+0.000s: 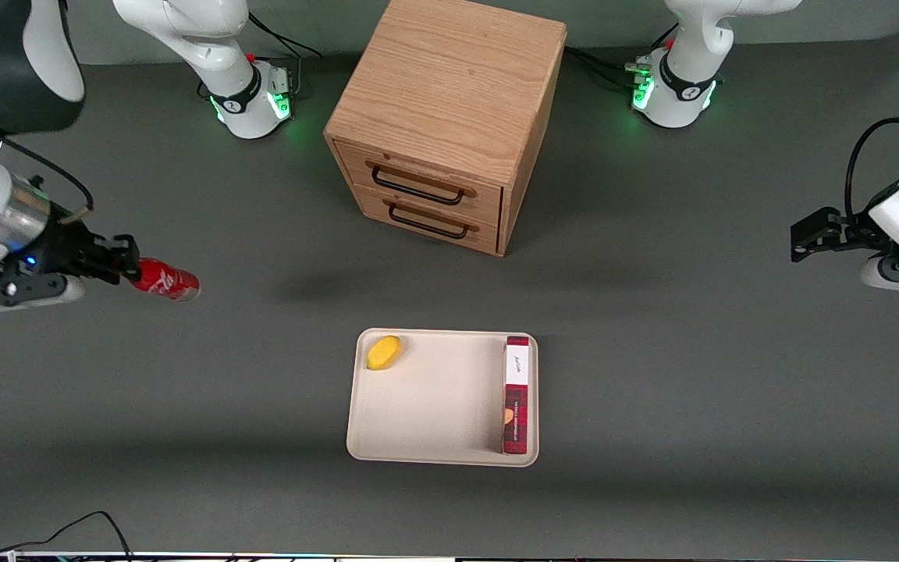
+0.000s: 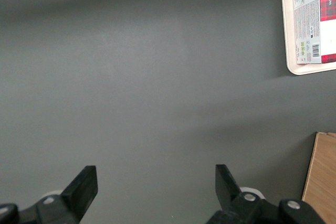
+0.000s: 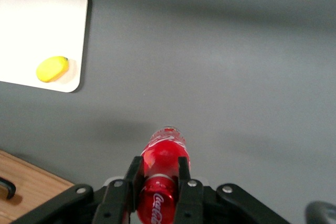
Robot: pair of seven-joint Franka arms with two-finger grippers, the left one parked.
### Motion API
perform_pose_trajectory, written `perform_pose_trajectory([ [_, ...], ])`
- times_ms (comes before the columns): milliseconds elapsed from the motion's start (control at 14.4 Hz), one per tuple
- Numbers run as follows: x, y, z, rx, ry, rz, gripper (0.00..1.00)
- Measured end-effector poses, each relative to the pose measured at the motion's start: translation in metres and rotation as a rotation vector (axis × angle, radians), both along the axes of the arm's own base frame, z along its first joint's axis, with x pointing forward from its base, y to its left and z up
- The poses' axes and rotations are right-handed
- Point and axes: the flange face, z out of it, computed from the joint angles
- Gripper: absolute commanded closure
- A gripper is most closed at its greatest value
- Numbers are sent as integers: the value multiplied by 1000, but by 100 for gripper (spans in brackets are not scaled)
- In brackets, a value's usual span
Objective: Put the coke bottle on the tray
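The coke bottle (image 1: 166, 280) is a small glossy red bottle with white script. It is held upright above the dark table, toward the working arm's end. My right gripper (image 1: 131, 265) is shut on it, with a black finger on either side of the bottle (image 3: 164, 156) and the gripper (image 3: 160, 169) clamped across its body. The cream tray (image 1: 434, 410) lies flat nearer the front camera than the cabinet, well apart from the bottle. One corner of the tray (image 3: 31, 19) shows in the right wrist view.
A yellow lemon (image 1: 384, 352) lies in one tray corner and a long red plaid box (image 1: 517, 394) along the tray's edge nearest the parked arm. A wooden two-drawer cabinet (image 1: 449, 117) stands mid-table, both drawers shut. A cable (image 1: 83, 524) lies at the front edge.
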Motion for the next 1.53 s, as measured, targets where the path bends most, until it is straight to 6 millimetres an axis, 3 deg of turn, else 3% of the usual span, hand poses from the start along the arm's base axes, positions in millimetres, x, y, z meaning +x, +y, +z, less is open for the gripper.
perform_pose_trajectory([
  [209,25,29,-47,24,-8,-4,100],
  [417,38,82,-77,0,-41,-33,100],
  [696,60,152,-100,-3,-73,-47,100],
  [974,92,182,-109,51,-133,-16,100],
  [1252,94,254,-138,91,-178,71,100],
  [1530,100,277,-171,60,-212,95,100],
])
